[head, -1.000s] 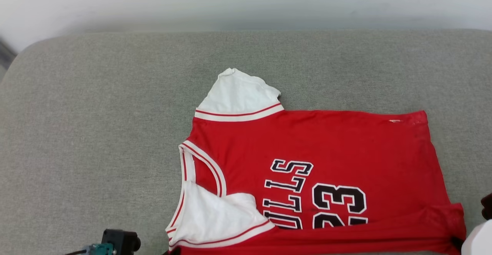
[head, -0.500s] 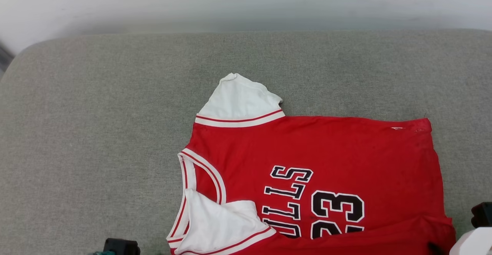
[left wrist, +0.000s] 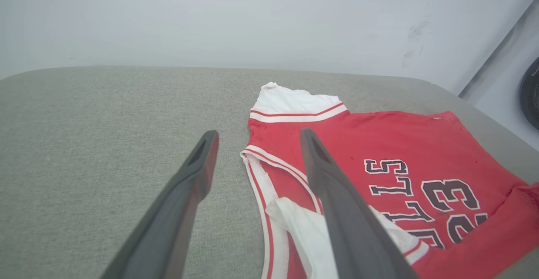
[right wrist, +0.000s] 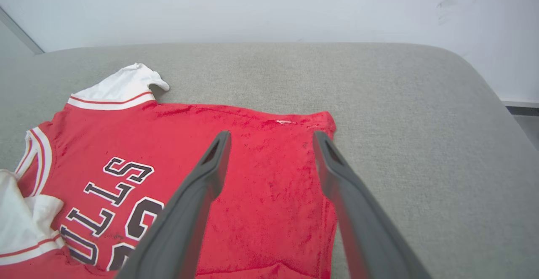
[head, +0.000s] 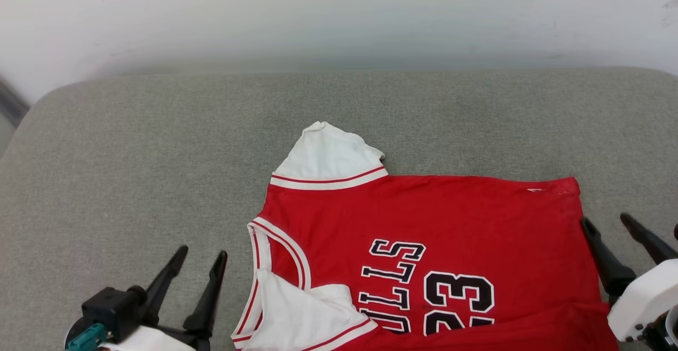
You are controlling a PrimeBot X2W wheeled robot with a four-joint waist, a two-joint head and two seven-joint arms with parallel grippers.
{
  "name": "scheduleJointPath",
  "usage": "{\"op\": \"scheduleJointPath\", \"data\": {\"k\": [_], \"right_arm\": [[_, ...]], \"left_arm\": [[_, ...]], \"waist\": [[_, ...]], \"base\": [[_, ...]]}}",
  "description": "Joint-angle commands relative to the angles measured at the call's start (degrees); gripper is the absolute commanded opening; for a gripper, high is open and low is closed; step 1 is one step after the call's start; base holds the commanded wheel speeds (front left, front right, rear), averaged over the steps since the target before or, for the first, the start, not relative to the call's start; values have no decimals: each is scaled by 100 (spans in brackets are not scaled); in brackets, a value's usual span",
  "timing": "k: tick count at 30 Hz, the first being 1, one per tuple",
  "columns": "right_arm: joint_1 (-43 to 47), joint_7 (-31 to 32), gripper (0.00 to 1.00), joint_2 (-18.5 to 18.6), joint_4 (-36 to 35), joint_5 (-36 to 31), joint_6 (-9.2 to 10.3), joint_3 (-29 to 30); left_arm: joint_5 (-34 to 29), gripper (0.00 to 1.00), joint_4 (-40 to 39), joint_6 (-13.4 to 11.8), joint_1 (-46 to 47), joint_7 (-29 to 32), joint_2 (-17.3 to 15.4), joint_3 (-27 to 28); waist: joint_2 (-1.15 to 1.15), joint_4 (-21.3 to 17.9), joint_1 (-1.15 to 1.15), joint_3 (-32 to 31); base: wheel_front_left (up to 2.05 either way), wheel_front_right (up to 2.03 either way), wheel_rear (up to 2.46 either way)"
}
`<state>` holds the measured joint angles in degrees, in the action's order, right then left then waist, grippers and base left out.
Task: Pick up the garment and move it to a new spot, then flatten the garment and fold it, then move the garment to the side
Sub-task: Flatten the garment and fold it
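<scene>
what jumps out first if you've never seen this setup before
The red garment with its black "BULLS 23" print grabs the eye first, lying spread on the grey cushion with its near edge folded over the lettering. Next come the dark-fingered grippers: the left gripper open beside the collar, the right gripper open at the hem end, neither holding cloth.

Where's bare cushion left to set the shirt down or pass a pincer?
Free: the cushion left of the shirt, around the left pincer; the wide strip between shirt and wall. Crowded: near right, where the shirt lies and the right pincer stands by its hem.
</scene>
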<state>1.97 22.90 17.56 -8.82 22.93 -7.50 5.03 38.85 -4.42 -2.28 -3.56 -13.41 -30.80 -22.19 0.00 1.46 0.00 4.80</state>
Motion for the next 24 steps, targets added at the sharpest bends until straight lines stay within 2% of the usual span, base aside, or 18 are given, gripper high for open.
{"op": "scheduleJointPath", "data": {"k": [1,4,7,10,15,20,24], "right_arm": [[-58,-166,100,-44,-31,14,2,-27],[-174,-825,100,-75,-112,35,2,-85],[-216,-1395,100,-180,-82,24,2,-127],[-247,-1859,100,-265,-36,-66,2,-141],[-319,-2368,100,-440,128,-206,2,-222],[-432,-2586,100,-656,202,-211,2,-310],[-547,-2670,100,-739,246,-200,2,-424]], "left_arm": [[-50,100,-22,-32,71,-56,53,40],[-265,100,-113,-123,176,-157,272,279],[-509,100,-310,-144,283,-183,654,682],[-795,100,-386,-3,282,-175,1021,973],[-1112,100,-189,351,486,-177,1371,1186],[-1343,100,216,612,980,-174,1282,1145],[-1393,100,620,741,1671,242,1004,1059]], "waist": [[0,-17,0,-21],[0,-41,0,-47],[0,-81,0,-39],[0,-145,0,25],[0,-322,0,185],[0,-571,0,509],[0,-813,0,812]], "base": [[0,0,0],[0,0,0],[0,0,0],[0,0,0],[0,0,0],[0,0,0],[0,0,0]]}}
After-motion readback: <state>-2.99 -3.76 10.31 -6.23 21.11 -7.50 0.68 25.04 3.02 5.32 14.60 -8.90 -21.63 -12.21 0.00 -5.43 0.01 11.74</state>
